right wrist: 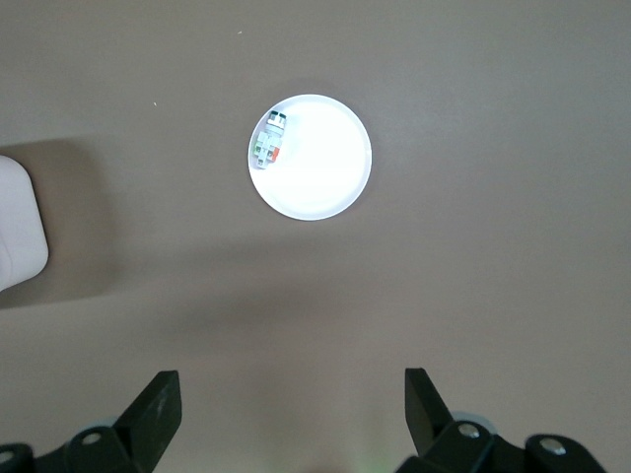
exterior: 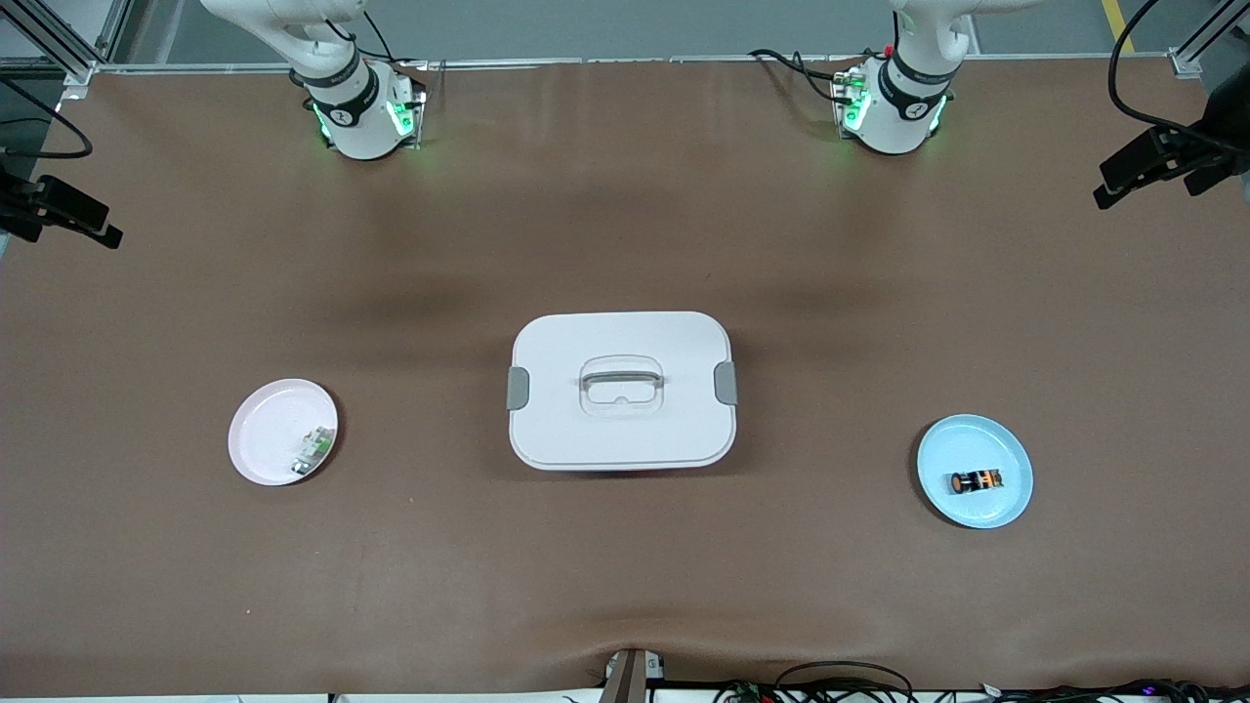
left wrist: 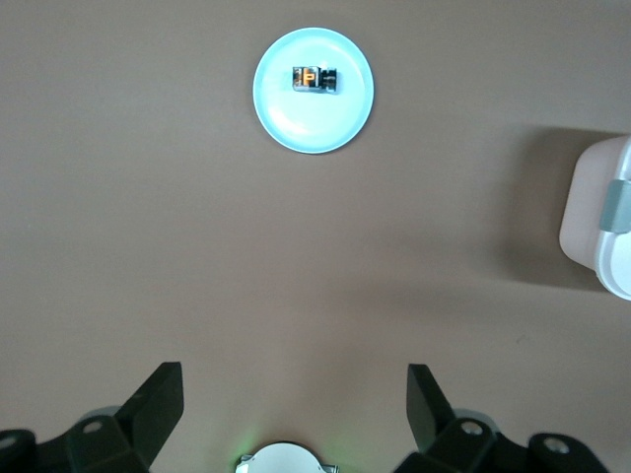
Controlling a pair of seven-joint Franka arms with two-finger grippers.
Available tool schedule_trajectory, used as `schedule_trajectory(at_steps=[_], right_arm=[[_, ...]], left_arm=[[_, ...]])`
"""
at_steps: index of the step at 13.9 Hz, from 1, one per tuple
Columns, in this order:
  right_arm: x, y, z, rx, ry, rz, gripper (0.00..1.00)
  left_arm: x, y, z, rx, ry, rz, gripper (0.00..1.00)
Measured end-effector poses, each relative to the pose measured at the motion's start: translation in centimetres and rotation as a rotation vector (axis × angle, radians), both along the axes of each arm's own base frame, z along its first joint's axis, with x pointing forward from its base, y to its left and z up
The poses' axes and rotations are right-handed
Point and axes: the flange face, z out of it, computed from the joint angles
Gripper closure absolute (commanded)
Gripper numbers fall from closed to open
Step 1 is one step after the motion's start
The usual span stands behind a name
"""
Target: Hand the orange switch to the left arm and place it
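Note:
The orange switch, a tiny black part with orange ends, lies on a blue plate toward the left arm's end of the table. The white box with grey latches stands at the table's middle. Both arms have their bases at the table's robot edge in the front view. My left gripper hangs open high over bare table, well clear of the blue plate. My right gripper is open too, high over bare table short of the pink plate.
A pink plate toward the right arm's end holds a small green-and-white part. My black grippers stick in at both table ends. Cables lie along the edge nearest the front camera.

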Motion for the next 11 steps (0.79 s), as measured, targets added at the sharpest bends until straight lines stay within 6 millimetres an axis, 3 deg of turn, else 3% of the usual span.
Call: schedule_trajectory(at_steps=[3, 11], right_arm=[[-0.4, 0.1, 0.4, 0.003, 0.027, 0.002, 0.0], [-0.2, 0.1, 1.1, 0.002, 0.023, 0.002, 0.0]], left_arm=[[-0.4, -1.6, 0.8, 0.003, -0.001, -0.03, 0.0], [-0.4, -1.2, 0.6, 0.01, 0.011, -0.022, 0.0]])
